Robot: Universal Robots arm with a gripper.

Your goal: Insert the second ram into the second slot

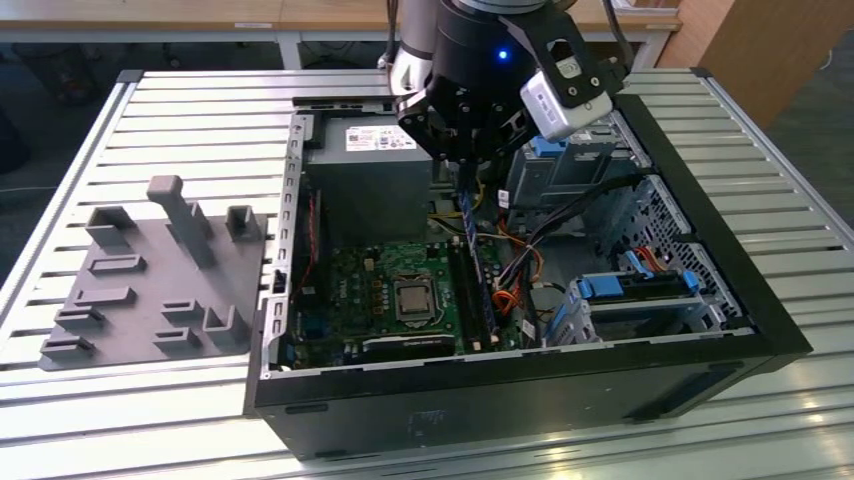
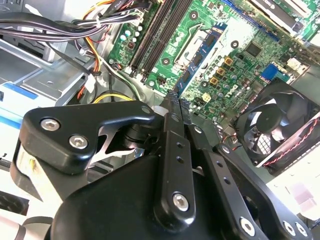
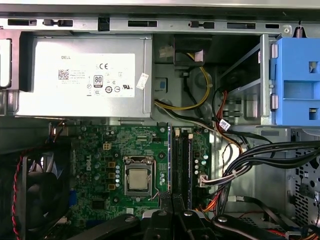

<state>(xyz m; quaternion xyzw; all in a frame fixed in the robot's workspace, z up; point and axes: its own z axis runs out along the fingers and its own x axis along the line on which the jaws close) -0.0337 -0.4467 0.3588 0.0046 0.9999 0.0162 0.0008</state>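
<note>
Black metal hand (image 1: 462,168) clamps the thin blue circuit-board ram stick (image 1: 469,208); I hold it above the long black slots (image 1: 474,295), seemingly parallel.

The exterior view looks down on the whole case (image 1: 507,415); both wrist views face its motherboard (image 3: 90,150) (image 2: 240,35) closely.

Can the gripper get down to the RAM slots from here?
Probably yes: the gripper hangs above the RAM slots in the open case; the cable bundle lies beside them, not across.
</note>
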